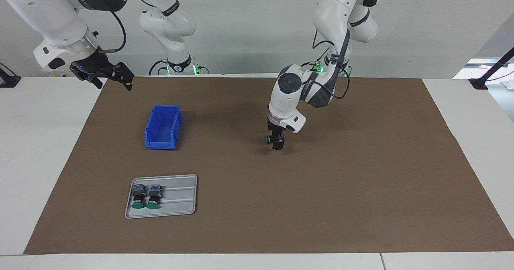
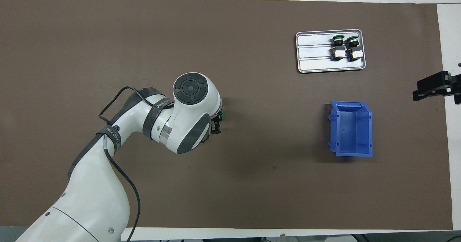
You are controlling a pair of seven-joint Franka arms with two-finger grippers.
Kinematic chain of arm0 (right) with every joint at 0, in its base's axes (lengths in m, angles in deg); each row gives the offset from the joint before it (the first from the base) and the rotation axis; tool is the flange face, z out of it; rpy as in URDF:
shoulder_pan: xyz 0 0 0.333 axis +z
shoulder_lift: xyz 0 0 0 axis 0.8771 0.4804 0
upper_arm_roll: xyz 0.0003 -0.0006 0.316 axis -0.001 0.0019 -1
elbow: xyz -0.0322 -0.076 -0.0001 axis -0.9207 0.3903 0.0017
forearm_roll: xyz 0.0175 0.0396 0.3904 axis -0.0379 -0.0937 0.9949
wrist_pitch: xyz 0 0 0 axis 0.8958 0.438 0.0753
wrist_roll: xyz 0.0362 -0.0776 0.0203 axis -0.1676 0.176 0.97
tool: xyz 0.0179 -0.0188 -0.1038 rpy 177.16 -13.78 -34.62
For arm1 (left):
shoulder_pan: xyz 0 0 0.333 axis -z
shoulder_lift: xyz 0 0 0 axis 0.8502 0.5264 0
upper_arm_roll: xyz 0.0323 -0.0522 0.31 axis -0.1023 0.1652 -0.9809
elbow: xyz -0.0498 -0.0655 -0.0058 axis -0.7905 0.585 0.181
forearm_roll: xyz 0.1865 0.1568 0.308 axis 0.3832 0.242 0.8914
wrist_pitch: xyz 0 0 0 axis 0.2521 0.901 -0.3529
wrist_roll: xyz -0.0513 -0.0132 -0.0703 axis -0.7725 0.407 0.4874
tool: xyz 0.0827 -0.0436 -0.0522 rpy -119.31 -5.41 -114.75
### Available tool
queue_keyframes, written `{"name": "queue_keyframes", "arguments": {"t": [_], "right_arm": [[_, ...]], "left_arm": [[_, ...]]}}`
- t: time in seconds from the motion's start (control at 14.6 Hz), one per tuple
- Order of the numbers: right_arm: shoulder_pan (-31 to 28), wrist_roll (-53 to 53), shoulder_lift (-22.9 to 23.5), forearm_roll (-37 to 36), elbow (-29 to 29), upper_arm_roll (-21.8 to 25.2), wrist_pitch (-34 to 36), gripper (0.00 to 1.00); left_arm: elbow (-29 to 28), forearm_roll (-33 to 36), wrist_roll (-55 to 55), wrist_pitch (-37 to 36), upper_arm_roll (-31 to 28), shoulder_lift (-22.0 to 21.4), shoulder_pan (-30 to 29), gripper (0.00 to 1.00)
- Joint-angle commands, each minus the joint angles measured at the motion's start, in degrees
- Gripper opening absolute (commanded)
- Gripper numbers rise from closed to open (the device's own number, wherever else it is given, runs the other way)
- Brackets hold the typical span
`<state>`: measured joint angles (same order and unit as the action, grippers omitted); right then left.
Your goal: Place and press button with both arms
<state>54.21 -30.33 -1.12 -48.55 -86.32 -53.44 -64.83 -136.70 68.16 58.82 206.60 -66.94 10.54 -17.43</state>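
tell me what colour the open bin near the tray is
Blue bin, clearest in the overhead view.

From overhead, my brown mat (image 2: 230, 36) covers most of the white table (image 2: 448, 162). An open blue bin (image 2: 351, 128) sits at three o'clock on it, with a grey tray (image 2: 313, 53) at one o'clock, farther out.

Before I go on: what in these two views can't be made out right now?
- Overhead view: the left gripper and most of the button it is closing on are covered by the arm's own wrist; only a green sliver shows.
- Facing view: whether that button touches the brown mat cannot be told.
- Overhead view: the right gripper is cut off by the edge.
- Facing view: the blue bin's floor is partly hidden by its wall.
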Motion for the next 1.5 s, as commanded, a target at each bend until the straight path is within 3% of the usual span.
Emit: {"name": "queue_keyframes", "arguments": {"t": [0.0, 0.34, 0.68, 0.89, 1.16, 1.3, 1.43], "right_arm": [[0.0, -0.3, -1.4, -0.1, -1.7, 0.0, -0.6, 0.99], [0.0, -0.3, -1.4, -0.1, -1.6, 0.0, -0.5, 0.99], [0.0, -0.3, -1.4, -0.1, -1.7, 0.0, -0.6, 0.99], [0.0, -0.3, -1.4, -0.1, -1.6, 0.0, -0.6, 0.99], [0.0, -0.3, -1.4, -0.1, -1.6, 0.1, -0.5, 0.99], [0.0, -0.3, -1.4, -0.1, -1.7, 0.1, -0.6, 0.99], [0.0, -0.3, -1.4, -0.1, -1.7, 0.1, -0.6, 0.99]], "left_arm": [[0.2, -0.5, 0.8, 1.3, -0.6, 0.8, 0.9, 0.94], [-0.3, -0.5, 0.8, 1.4, -0.6, 0.9, 1.2, 0.89], [-0.1, -0.6, 1.5, 1.2, -0.5, 0.9, 1.2, 0.51], [0.1, -0.5, 1.4, 1.2, -0.5, 0.8, 1.3, 0.35], [0.4, -0.5, 0.5, 1.1, -0.6, 0.7, 0.9, 0.25], [0.2, -0.6, 0.6, 0.7, -0.6, -1.7, 0.4, 0.19], [0.0, -0.6, 0.6, 0.6, -0.5, -3.1, -1.1, 0.19]]}}
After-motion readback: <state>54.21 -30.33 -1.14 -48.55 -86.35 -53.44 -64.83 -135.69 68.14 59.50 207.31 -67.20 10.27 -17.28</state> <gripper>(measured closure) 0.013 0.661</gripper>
